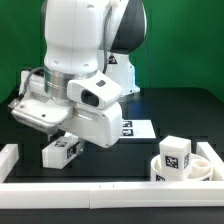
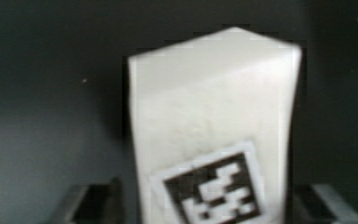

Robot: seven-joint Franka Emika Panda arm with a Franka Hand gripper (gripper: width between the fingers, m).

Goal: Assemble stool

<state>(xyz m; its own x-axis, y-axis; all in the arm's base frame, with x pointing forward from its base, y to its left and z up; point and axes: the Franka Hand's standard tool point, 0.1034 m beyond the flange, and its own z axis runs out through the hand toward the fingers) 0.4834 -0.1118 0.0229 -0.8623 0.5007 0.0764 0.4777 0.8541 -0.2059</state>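
Note:
A white stool leg with a black-and-white tag rests on the black table at the exterior view's left. My gripper hangs right over it. In the wrist view the leg fills the space between my fingers, so the gripper is closed on it. The round white seat lies at the exterior view's right. A second tagged leg stands at it.
The marker board lies flat behind the gripper, mid-table. A long white rail runs along the front edge, with another piece at the left. The arm's white body hides much of the table behind it.

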